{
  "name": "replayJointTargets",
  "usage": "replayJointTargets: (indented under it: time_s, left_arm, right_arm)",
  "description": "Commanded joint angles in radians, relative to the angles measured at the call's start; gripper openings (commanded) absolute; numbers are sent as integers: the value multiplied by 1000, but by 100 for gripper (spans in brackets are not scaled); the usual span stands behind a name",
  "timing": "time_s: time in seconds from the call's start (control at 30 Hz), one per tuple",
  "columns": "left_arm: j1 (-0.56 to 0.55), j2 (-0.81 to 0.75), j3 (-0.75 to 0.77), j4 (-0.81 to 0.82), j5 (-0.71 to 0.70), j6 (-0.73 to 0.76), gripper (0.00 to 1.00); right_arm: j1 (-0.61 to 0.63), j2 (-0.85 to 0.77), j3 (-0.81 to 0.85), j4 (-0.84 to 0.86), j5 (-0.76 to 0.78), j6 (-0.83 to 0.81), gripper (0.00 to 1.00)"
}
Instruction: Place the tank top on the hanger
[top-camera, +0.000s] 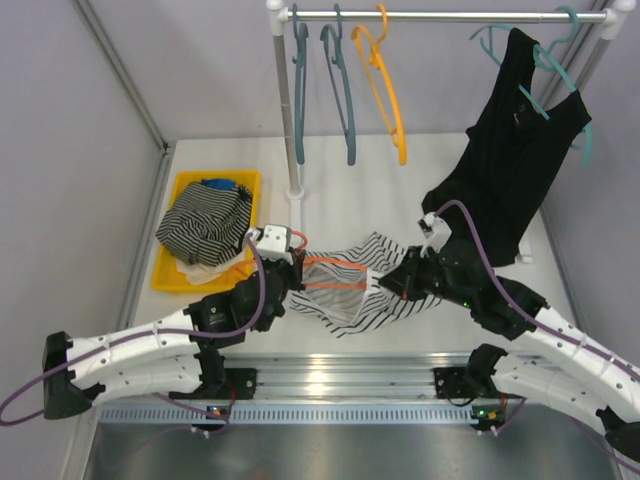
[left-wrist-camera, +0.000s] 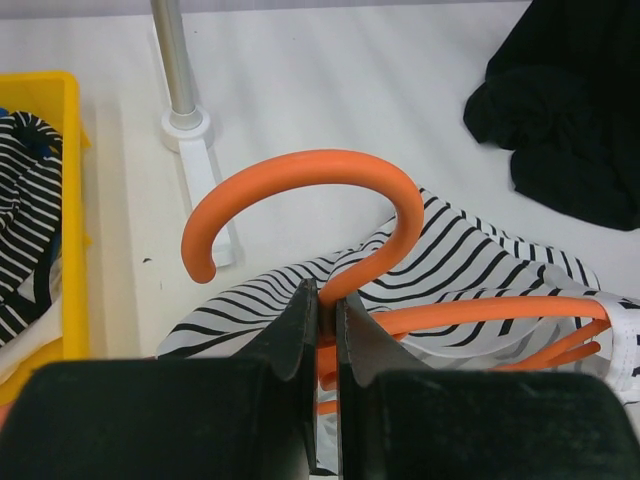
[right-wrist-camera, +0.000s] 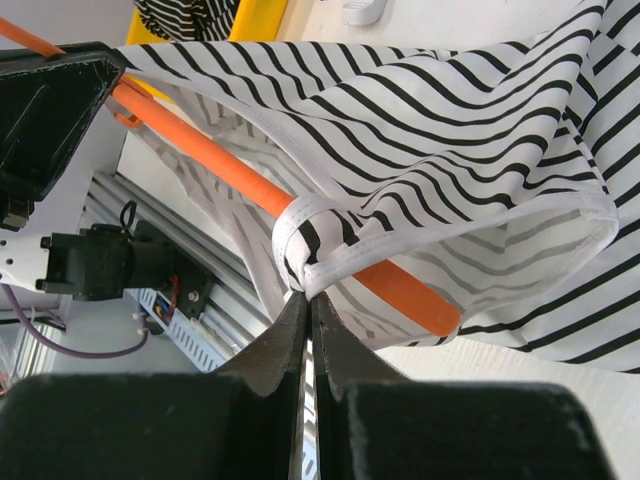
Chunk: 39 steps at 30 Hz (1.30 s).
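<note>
- L gripper (left-wrist-camera: 327, 300): clamped on hanger (left-wrist-camera: 300, 170) neck, just under the hook. Plastic looks thin, stiff, light, prob. slick, so expect it to swivel in the pinch. Hold low on the neck.
- Hanger + top (top-camera: 345, 312): mid-counter (top-camera: 400, 170), nearer front edge, btw your two arms.
- Top: soft, limp, v. light, likely stretchy and won't hold shape. Take it by the white-edged strap (right-wrist-camera: 300, 225), not loose cloth.
- R gripper (right-wrist-camera: 308, 303): pinched shut on that strap edge, which loops over the hanger arm.
</note>
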<state>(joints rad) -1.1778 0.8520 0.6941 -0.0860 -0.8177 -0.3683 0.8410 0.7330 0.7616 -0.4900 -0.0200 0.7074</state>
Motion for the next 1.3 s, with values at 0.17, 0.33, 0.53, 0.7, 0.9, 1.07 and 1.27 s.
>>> replayJointTargets:
  time_s: [0.17,0.33,0.53,0.7,0.9,1.07,1.27]
  left_arm:
    - [-89,33,30,158,-218,-2,0]
    - [-95,80,48,195,-166,5,0]
    - [-111,150,81,226,-140,6,0]
    - [-111,179,97,244,-107,8,0]
    - [-115,173,97,241,-84,-7,0]
    - [-126,157,117,230,-63,-1,0]
    - [-128,162,153,200,-34,5,0]
  right_arm:
    - [-11,-21,42,30,-4,4,0]
    - [-10,-7,48,51,-3,6,0]
    - [-13,29,117,54,12,-22,0]
    - [-29,55,179,54,15,-45,0]
    - [-83,80,209,45,3,-72,0]
    - [-132,88,189,59,-61,-75,1]
    - [-151,106,232,16,-80,-178,20]
